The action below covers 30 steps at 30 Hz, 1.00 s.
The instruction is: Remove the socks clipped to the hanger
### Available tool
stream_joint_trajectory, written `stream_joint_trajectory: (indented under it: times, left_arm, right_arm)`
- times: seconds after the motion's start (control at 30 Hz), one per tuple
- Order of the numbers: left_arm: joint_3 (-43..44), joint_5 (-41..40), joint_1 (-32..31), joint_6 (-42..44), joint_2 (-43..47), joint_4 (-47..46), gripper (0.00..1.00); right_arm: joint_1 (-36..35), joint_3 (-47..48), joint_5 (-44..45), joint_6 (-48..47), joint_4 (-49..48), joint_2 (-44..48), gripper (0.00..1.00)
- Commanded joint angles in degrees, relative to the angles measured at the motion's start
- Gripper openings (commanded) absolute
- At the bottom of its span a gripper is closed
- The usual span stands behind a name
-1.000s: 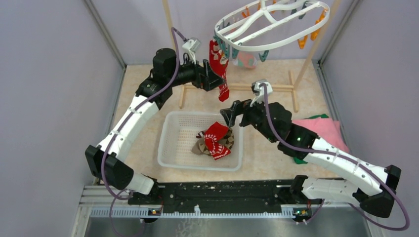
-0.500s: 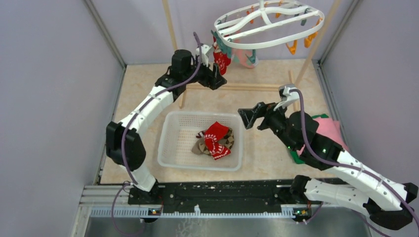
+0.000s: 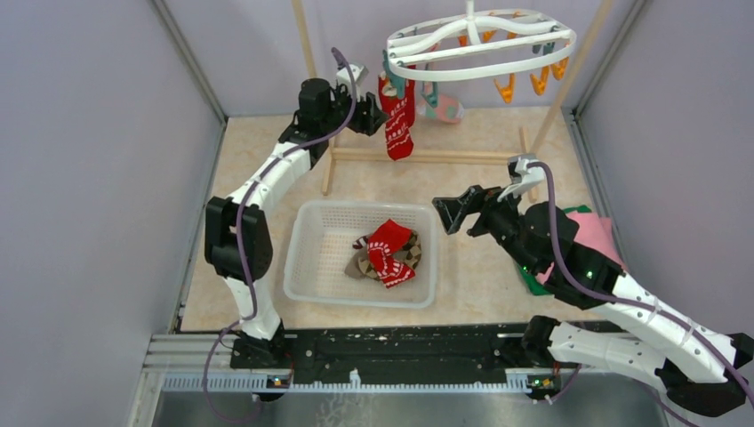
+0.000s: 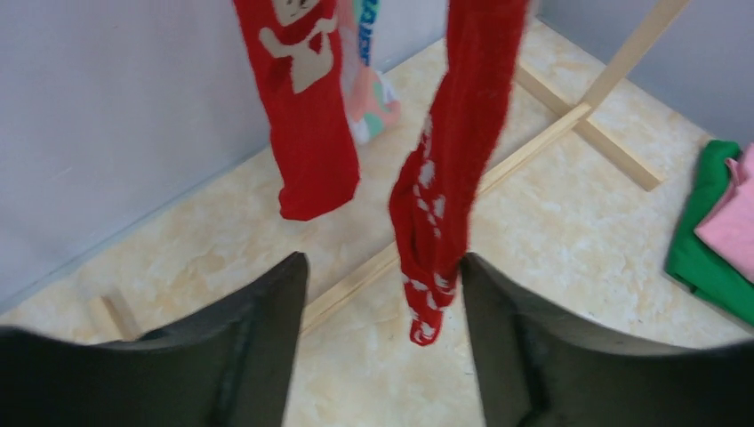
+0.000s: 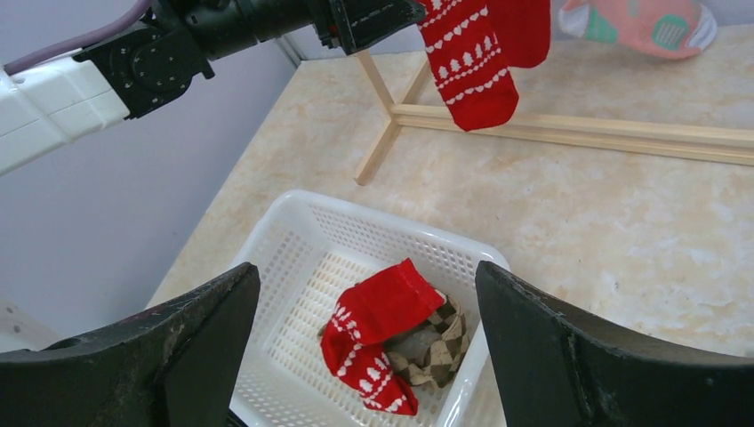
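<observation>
Left gripper (image 4: 382, 267): apart, narrowed toward red sock (image 4: 449, 178) (unpinched).
Right gripper (image 5: 366, 267): spread, empty.
Hanger (image 3: 480, 44): levelled; pull looked imminent.

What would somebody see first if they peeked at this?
Probably the bright red socks dangling from the white hanger at the top back, with the left gripper raised beside them, its jaws open on either side of one sock. Next, the white basket in the middle, holding another red sock on top of brown checked socks.
</observation>
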<state>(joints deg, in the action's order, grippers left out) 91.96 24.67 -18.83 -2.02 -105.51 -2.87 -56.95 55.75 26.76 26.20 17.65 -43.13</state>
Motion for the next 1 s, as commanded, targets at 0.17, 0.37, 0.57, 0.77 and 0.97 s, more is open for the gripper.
stream_joint_trajectory:
  times: [0.17,0.37,0.57,0.77,0.97]
  left_arm:
    - [7.17,11.89,-0.34,0.59,-4.8,-6.75,0.19]
    - [7.57,13.88,-0.31,-1.89,-4.57,-6.65,0.11]
    - [4.07,14.29,-0.63,-2.34,-0.87,-5.87,0.64]
    - [4.3,11.12,-1.29,-3.25,-2.1,-6.12,0.78]
    - [8.24,7.65,-1.08,-2.39,-5.95,-6.04,0.32]
  right_arm:
    - [-0.1,0.07,1.27,0.88,-0.69,0.77,0.87]
    - [-0.07,-0.14,1.74,0.97,-0.51,0.77,0.84]
    - [-0.09,-0.21,1.76,0.85,-0.42,0.94,0.84]
    - [-0.09,0.0,1.67,0.9,-0.69,0.87,0.84]
    - [-0.09,0.84,1.89,0.72,-0.04,0.86,0.83]
